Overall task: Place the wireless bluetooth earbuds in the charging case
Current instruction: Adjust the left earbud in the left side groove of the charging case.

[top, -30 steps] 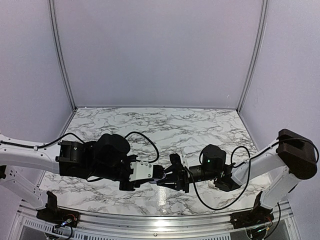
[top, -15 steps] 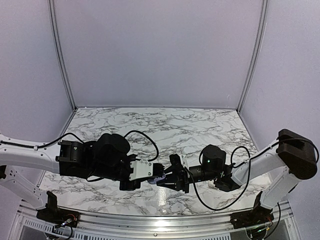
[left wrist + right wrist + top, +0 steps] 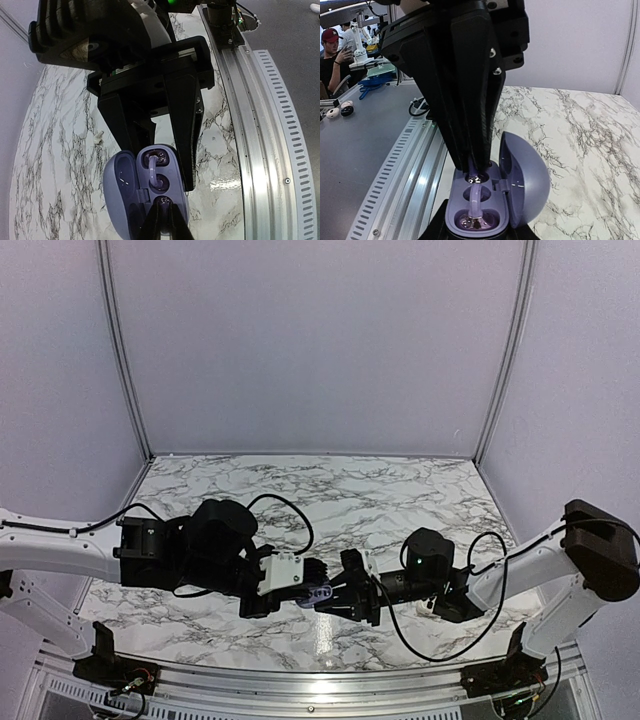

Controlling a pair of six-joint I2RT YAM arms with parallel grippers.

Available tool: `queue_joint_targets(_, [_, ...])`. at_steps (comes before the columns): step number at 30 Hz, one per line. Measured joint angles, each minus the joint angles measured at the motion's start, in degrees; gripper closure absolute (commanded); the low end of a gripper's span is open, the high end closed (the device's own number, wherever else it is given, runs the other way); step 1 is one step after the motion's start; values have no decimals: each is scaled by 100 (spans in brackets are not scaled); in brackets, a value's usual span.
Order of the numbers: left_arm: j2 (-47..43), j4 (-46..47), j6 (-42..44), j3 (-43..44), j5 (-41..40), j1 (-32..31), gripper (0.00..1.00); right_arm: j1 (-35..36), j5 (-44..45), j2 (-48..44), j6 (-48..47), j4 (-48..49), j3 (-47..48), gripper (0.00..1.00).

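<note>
Gripping the open lilac case [image 3: 457, 202] from both sides with the right jaws, closed firmly against its body, near the front edge of the counter [image 3: 570, 125] and beside the rail [image 3: 405, 165]. Keeping the lid swung fully back, both wells facing up. Pinching an earbud [image 3: 476, 177] with the left jaws, narrowed almost to touching, and pressing it tip-down into the well nearest the hinge. Carrying the second earbud [image 3: 470, 219] in the other well, its stem lying toward the first.
</note>
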Motion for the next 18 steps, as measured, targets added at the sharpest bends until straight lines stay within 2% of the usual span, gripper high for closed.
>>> queue_joint_targets(5, [-2, -2, -55, 0, 9, 22, 80, 31, -7, -4, -20, -39, 0, 100])
queue_joint_targets(9, [-31, -11, -118, 4, 13, 22, 78, 37, 24, -4, -15, -39, 0, 100])
queue_joint_targets(14, [-103, -17, -133, 22, 4, 22, 78, 42, 57, -4, 2, -37, 0, 100])
queue_joint_targets(18, [-133, -17, -138, 24, -39, 22, 83, 46, 79, -4, 7, -37, 0, 100])
